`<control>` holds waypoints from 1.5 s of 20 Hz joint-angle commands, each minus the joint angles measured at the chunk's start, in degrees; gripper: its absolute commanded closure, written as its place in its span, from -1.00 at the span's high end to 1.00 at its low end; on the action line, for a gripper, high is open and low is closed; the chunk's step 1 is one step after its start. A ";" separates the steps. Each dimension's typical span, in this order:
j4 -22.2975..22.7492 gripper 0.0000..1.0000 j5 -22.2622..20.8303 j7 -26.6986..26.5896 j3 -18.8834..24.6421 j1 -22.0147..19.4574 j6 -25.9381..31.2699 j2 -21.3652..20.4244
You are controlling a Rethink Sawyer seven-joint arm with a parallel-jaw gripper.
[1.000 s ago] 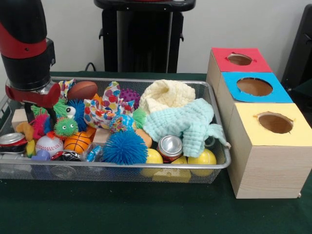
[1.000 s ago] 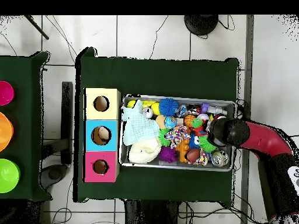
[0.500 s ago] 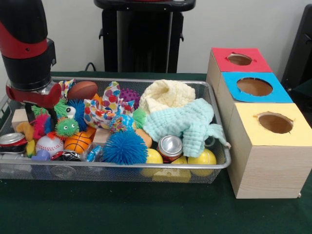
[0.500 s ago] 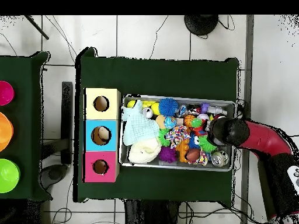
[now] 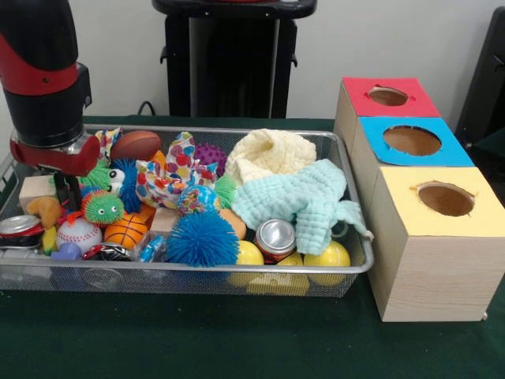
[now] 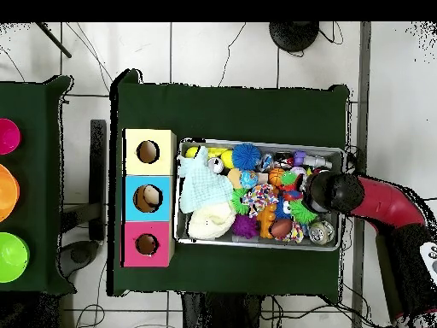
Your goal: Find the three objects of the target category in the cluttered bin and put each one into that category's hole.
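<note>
Gripper (image 5: 69, 192) hangs low over the bin's (image 5: 197, 279) left end (front view), among fuzzy toys. Whether it grips anything, I cannot tell.

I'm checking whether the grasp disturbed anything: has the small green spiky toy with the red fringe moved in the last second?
Yes. The green spiky toy has shifted toward the bin's left end, closer under the gripper, away from the basketball.
</note>
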 commanded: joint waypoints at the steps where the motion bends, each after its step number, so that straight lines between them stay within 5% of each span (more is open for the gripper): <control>1: 3.30 -1.00 -3.60 -7.14 1.76 0.43 -1.39 2.09; 6: 4.18 -1.00 -3.31 -6.97 1.78 0.61 -1.00 0.89; 17: 18.67 -1.00 0.54 2.29 -1.24 5.44 0.35 -15.13; 30: 24.76 -1.00 3.06 8.66 -5.46 11.11 -2.26 -20.29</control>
